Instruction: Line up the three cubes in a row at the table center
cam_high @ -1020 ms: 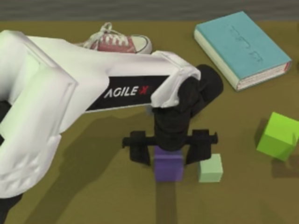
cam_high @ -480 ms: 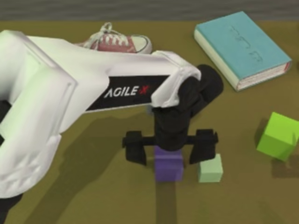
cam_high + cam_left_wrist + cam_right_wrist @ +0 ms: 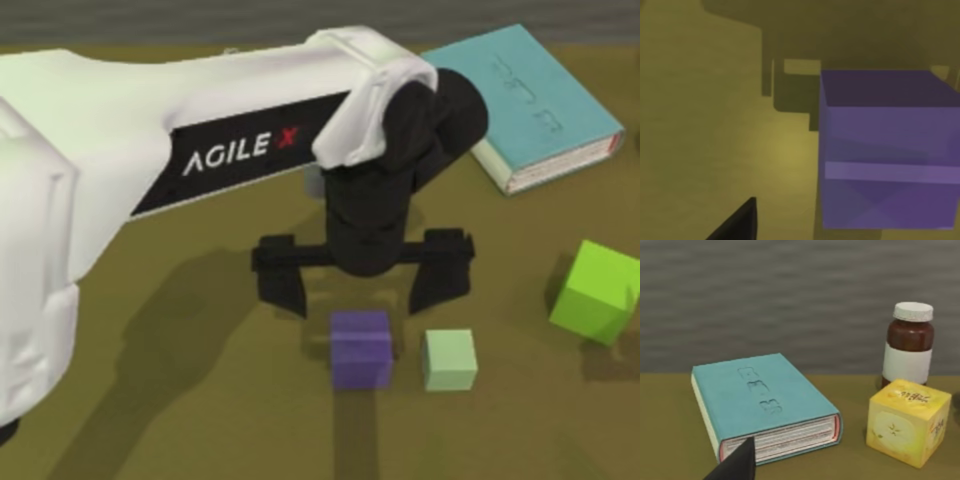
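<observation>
The left end effector (image 3: 362, 283) hovers above the purple cube (image 3: 361, 348), its two fingers spread wide and gripping nothing. That cube sits near the middle of the surface (image 3: 200, 420), toward the near edge. Just beside it, on the right with a small gap, rests the pale mint-green cube (image 3: 450, 360). The lime-green cube (image 3: 597, 292) lies well apart by the right edge. A teal book (image 3: 520, 100) lies toward the far right corner. The right end effector's opening cannot be told.
</observation>
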Robot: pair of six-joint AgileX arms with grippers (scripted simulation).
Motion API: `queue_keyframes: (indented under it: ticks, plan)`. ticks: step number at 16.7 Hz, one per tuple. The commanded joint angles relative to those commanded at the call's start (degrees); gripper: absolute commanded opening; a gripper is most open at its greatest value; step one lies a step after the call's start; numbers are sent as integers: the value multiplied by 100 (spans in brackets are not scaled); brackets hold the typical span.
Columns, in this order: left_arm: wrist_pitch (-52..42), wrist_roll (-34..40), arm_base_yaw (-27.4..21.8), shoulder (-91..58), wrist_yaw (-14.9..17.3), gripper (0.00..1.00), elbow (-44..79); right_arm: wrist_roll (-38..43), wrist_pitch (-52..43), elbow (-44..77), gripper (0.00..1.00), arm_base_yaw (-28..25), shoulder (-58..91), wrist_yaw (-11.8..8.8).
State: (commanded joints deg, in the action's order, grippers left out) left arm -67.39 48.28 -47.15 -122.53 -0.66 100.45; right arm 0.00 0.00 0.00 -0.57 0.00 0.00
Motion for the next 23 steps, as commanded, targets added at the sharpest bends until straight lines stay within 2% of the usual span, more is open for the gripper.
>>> queue_keyframes:
  ticks: [6,9,12,16,23]
  plan:
    - [12,-11,5,59,-3,100,-38,-31,-37,49,100,-10,50,-3]
    - [331,-89,278,593,-25,100,-545,-301,-357,485,100,-76,501,-17]
    - [917,-254,795,1674,-54,100,-1476,-788,-936,1279,100,-169,1407,-16]
    - [1999,-716,1722,3859,-85,100,-3235,-1671,-2002,2661,100,-323,3301,0]
    - [4226,-2336,3416,8264,-88,100,-6867,-3399,-4133,5244,100,-646,7318,30]
